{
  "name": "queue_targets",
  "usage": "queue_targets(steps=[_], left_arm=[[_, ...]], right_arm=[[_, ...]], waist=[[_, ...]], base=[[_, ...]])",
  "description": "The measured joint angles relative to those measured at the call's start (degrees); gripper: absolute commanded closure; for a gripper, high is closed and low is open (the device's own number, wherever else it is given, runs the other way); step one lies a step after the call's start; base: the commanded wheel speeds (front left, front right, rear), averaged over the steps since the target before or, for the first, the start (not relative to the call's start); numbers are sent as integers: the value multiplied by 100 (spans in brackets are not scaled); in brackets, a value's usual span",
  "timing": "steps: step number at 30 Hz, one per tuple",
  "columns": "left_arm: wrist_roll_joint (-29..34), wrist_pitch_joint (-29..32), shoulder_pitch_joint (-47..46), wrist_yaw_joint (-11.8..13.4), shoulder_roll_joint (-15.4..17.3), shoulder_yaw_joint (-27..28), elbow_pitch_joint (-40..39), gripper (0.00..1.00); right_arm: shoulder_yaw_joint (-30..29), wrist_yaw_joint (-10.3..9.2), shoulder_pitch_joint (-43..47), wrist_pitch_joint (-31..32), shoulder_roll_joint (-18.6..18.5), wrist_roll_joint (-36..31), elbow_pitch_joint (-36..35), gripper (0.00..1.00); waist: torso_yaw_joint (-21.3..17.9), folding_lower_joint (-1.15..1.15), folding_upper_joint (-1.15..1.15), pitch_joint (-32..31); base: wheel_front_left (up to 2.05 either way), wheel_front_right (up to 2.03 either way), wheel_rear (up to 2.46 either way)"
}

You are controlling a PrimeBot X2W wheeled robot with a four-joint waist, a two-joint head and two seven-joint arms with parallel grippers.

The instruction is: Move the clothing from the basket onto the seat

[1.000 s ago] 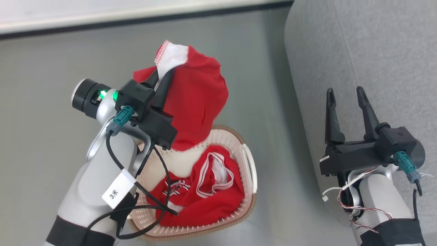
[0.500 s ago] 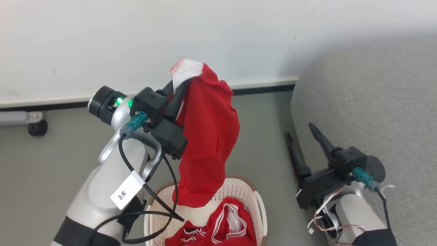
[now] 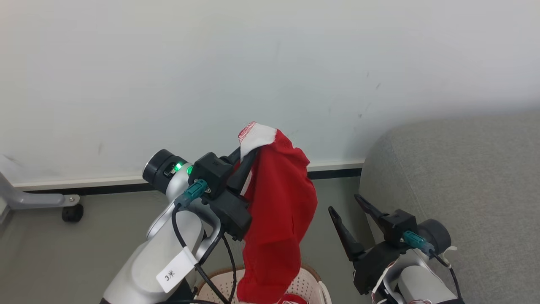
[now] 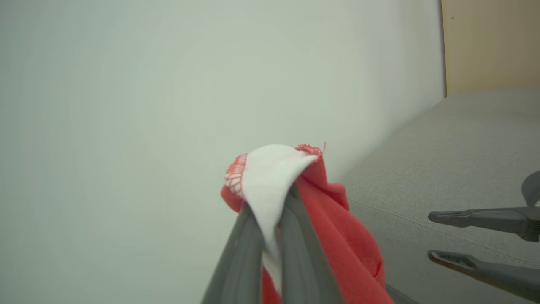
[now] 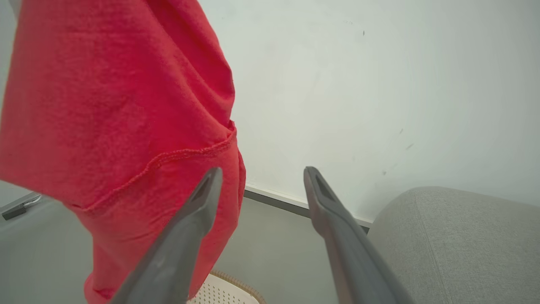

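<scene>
**Red garment held up beside the grey sofa**

A soft, bright red garment [image 3: 274,211] is grasped by the left gripper [image 3: 244,154], whose two long dark fingers are pressed together on its white cuff [image 3: 258,137]. The cuff edge is finished with red stitching, seen clearly in the left wrist view [image 4: 270,173]. Below the grip the cloth hangs in loose folds, and a stitched hem line is seen across it in the right wrist view [image 5: 118,97].

The right gripper [image 3: 344,202] is held with its fingers spread apart and nothing between them. It is placed between the hanging garment and the sofa [image 3: 464,190], apart from the cloth.

The basket [image 3: 303,285] is seen at the bottom edge of the head view, under the garment. It is made of cream-white plastic with small perforations, and a brown trim runs round its rounded rim. A small piece of red cloth is seen inside it. Whether the hanging hem touches the rim cannot be told.

The sofa is covered with grey woven fabric; its corner is rounded and a seam is seen along it. Its top surface is bare. A strip of grey floor [image 3: 63,253] lies between the basket and the sofa. Behind, a pale wall [image 3: 253,63] meets the floor at a dark baseboard, and a black caster [image 3: 71,213] stands at the far left.
</scene>
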Motion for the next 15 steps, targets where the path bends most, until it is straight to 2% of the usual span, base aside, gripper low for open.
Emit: queue_targets(steps=[4, 10, 15], left_arm=[[-30, 56, 87, 0, -2, -73, -144, 100], [-169, 153, 243, 0, -7, -241, -426, 100], [-202, 234, 342, 0, 3, -338, -658, 100]], right_arm=[[204, 0, -3, 0, -4, 15, 132, 0], [955, 1, -15, 1, -5, 313, 160, 0], [1187, 1, -83, 0, -98, 532, 200, 0]], waist=[[30, 1, 0, -172], [98, 1, 1, -295], [158, 1, 1, -344]], base=[[0, 0, 0], [0, 0, 0], [0, 0, 0]])
